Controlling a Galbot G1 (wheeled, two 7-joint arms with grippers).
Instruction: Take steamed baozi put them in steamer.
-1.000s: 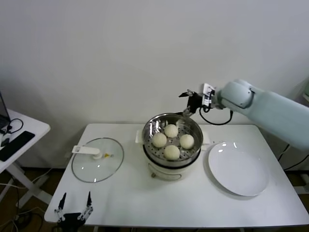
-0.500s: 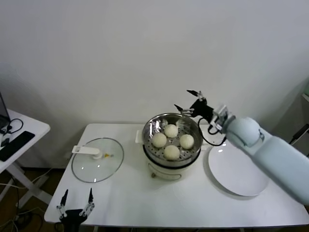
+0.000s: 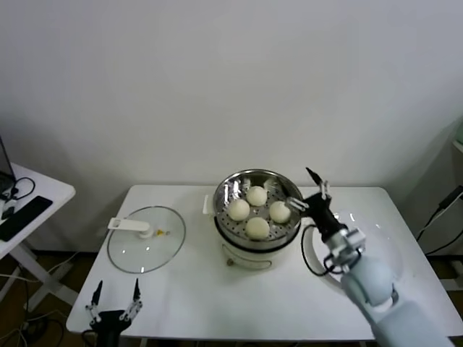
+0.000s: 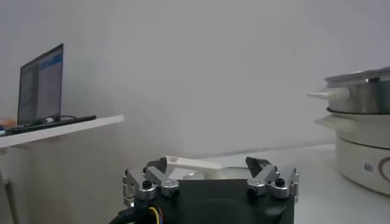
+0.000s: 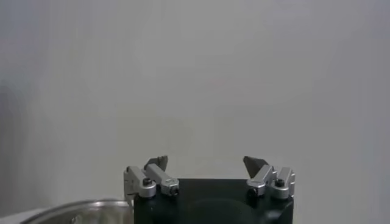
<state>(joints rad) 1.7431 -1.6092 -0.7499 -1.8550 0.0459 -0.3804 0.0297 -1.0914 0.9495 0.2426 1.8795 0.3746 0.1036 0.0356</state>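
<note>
Right arm has swung back from behind the steamer toward the robot.

Left to right: left gripper (image 3: 113, 301) parked, spread empty, at the white desk's (image 3: 188, 296) near-left edge. All four cream-white round steamed baozi (image 3: 256, 228) sit in the shiny round stainless-steel steamer (image 3: 226, 189); loading looks done. Right gripper (image 3: 309, 189) hangs beside the steamer's right rim, released, holding nothing.

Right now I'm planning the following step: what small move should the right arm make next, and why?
Probably pull the right gripper back toward rest: all four baozi already sit in the steamer, the gripper is open and empty, and the left gripper is parked low.
</note>
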